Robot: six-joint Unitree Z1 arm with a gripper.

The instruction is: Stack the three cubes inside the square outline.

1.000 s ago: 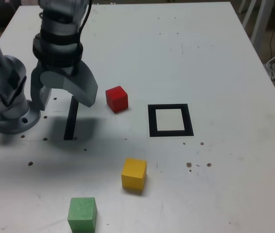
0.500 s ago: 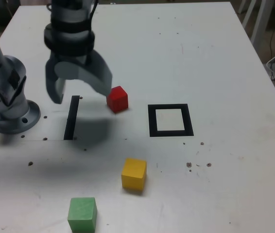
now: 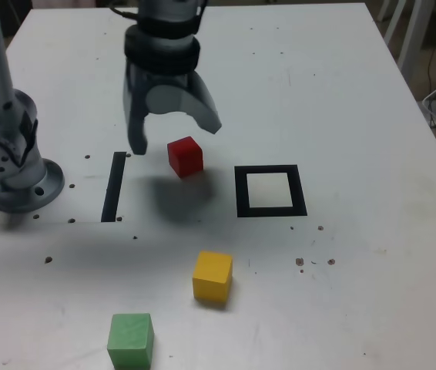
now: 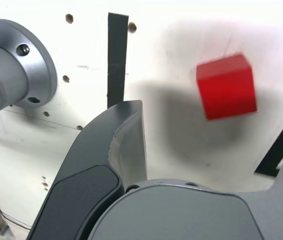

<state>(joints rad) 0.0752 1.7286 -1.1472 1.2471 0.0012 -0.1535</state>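
Gripper: your grey two-fingered gripper [image 3: 173, 137] hangs above the white table [image 3: 341, 92] with its jaws spread wide and nothing between them.
Red cube: the small matte red cube [image 3: 185, 156] sits on the table just below your open jaws, not touched by either finger; in the wrist view it [image 4: 226, 86] shows as a plain red block with a dark shadow beside it.
Square outline: the thick black tape square with a white centre [image 3: 269, 190] lies near your gripper, on the exterior view's right of it, with no cube inside.
Yellow cube: the matte yellow cube [image 3: 212, 277] stands well apart from your gripper, nearer the camera.
Green cube: the matte green cube [image 3: 131, 338] sits farthest from your gripper, at the exterior view's bottom edge.
Tape strip: the straight black tape strip [image 3: 114, 186] lies near your gripper, on the exterior view's left of it.
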